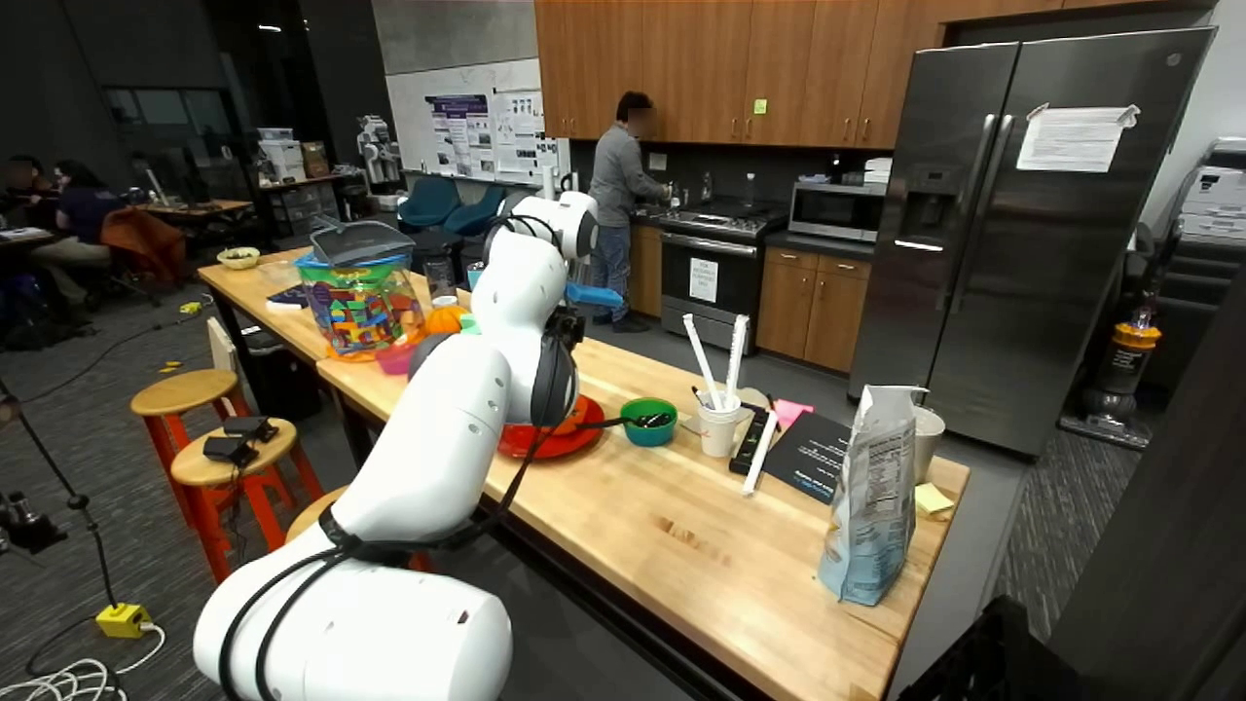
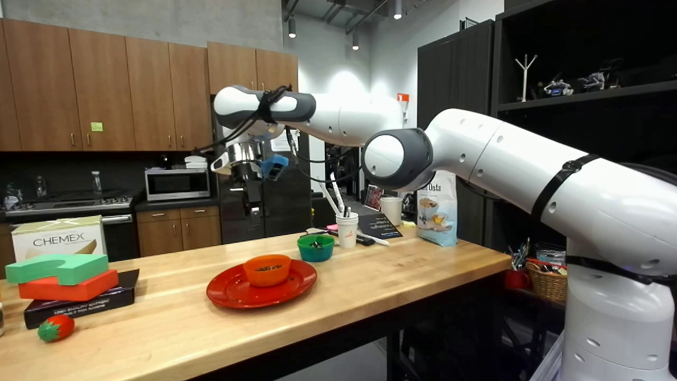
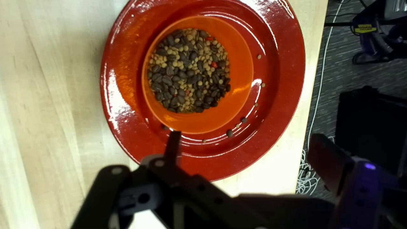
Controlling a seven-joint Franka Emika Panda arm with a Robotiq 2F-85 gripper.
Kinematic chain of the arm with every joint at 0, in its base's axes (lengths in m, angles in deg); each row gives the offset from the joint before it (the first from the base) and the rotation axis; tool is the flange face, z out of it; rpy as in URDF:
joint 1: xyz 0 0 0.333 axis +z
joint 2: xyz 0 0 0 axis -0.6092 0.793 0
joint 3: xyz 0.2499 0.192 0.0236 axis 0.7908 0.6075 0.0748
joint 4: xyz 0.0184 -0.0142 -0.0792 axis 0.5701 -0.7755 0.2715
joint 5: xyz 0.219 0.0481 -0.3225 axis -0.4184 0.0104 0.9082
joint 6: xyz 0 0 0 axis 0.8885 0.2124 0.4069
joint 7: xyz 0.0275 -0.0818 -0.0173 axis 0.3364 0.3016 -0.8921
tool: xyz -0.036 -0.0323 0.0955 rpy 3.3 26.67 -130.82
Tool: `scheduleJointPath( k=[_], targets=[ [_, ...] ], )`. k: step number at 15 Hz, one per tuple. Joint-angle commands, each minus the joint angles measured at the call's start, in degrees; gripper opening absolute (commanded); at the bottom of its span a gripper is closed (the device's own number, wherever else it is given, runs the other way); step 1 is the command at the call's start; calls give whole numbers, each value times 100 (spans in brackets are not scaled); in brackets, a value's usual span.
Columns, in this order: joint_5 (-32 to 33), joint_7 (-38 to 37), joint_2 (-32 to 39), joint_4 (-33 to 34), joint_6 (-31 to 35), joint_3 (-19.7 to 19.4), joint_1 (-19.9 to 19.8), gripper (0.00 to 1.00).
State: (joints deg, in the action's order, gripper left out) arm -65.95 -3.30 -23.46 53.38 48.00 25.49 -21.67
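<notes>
My gripper (image 3: 246, 138) stands open in the wrist view, its dark fingers wide apart and nothing held between them. Below it is a red plate (image 3: 287, 95) bearing an orange bowl (image 3: 240, 68). Dark beans and pale lentils (image 3: 190, 73) cover the bowl's bottom, and a few have spilled onto the plate. In an exterior view the gripper (image 2: 254, 209) hangs pointing down, well above the table and the orange bowl (image 2: 268, 277). A green bowl (image 2: 316, 254) with small dark items inside sits just beyond the plate. The arm hides the gripper in an exterior view.
Near the green bowl stands a paper cup (image 2: 347, 235) with pens and white sticks, beside a dark booklet (image 1: 808, 456). An oats bag (image 1: 866, 516) is upright near the table end. Foam blocks (image 2: 79, 288), a toy strawberry (image 2: 56, 327) and a toy-filled bin (image 1: 360, 307) share the table.
</notes>
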Motion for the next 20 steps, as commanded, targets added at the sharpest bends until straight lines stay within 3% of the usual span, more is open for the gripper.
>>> scheduleJointPath(
  k=[1,2,3,4,5,6,20],
  targets=[
    [4,-3,225,406,-177,-15,34,100],
    [0,0,0,-1,0,0,0,100],
    [4,-3,225,406,-177,-15,34,100],
    [4,-3,225,406,-177,-15,34,100],
    [0,0,0,-1,0,0,0,100],
    [4,-3,225,406,-177,-15,34,100],
    [4,-3,225,406,-176,-15,34,100]
  ],
)
